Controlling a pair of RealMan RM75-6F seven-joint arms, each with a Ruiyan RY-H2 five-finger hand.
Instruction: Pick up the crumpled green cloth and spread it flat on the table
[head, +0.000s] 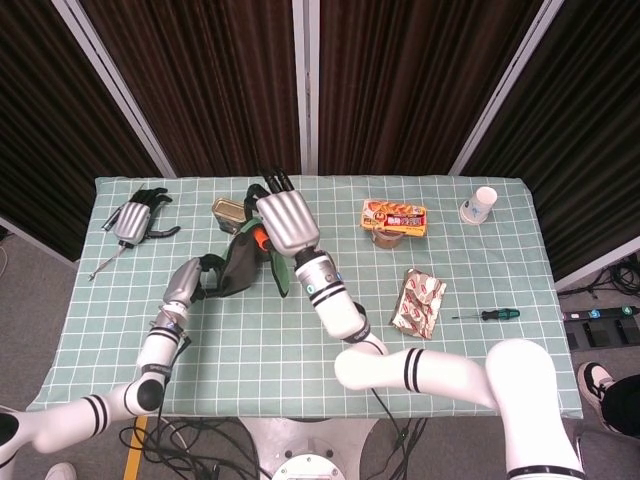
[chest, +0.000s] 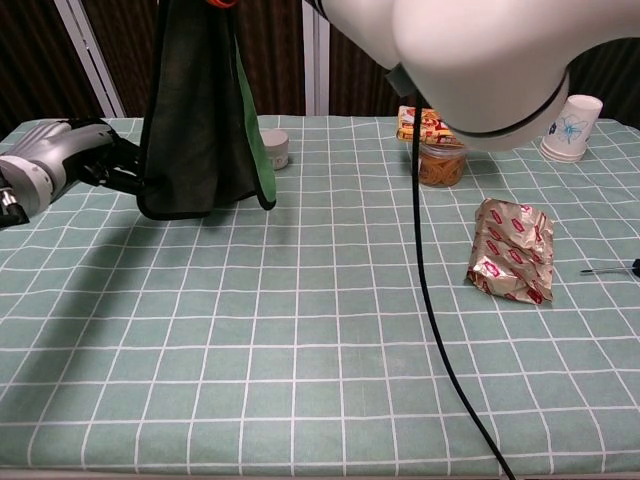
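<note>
Green cloth (chest: 200, 120) hangs clear of the bench (chest: 300, 330), suspended from the right hand (head: 288, 222) at its top edge. In the head view it sits at about 10 o'clock from bench centre; in the chest view it drapes as a dark panel with a green hem showing at 3 o'clock, its lower edge just above the bench surface. The right hand's fingers appear closed on the upper edge, though the contact itself is cropped in the chest view.

Left hand (chest: 45, 170) is at the cloth's lower corner at 9 o'clock, fingers touching the fabric; whether they have a firm pinch cannot be told.

Assessment: the fabric is light, limp and foldable, and will sag and bunch wherever it is unsupported. It is unlikely to slip from a pinch but will crumple again if released in a heap. Best holds are two separate corners or edge points, pulled apart so the panel opens before it is lowered.

Foil packet (chest: 512, 248) and jar (chest: 272, 149) lie on the bench.
</note>
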